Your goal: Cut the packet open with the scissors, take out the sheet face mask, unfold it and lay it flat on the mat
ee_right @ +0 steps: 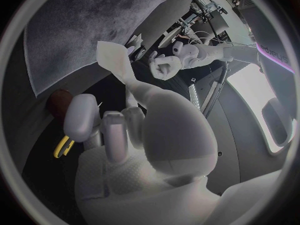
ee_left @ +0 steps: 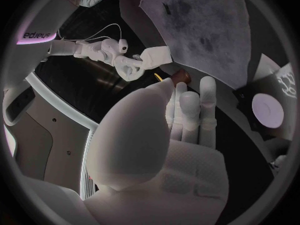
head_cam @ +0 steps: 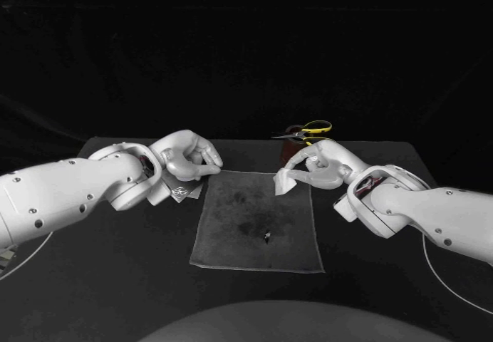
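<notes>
The black table point(head_cam: 113, 278) before me runs from the near edge of the head view to a straight far edge, and its surface is plain, dark and matte. A small reddish-brown holder point(head_cam: 292, 151) stands near that far edge, just beyond the far right corner of the mat point(head_cam: 236, 246); both of my wrist views show it as a rounded brown body point(ee_right: 59, 102). A black backdrop point(head_cam: 246, 64) hangs behind the table.
</notes>
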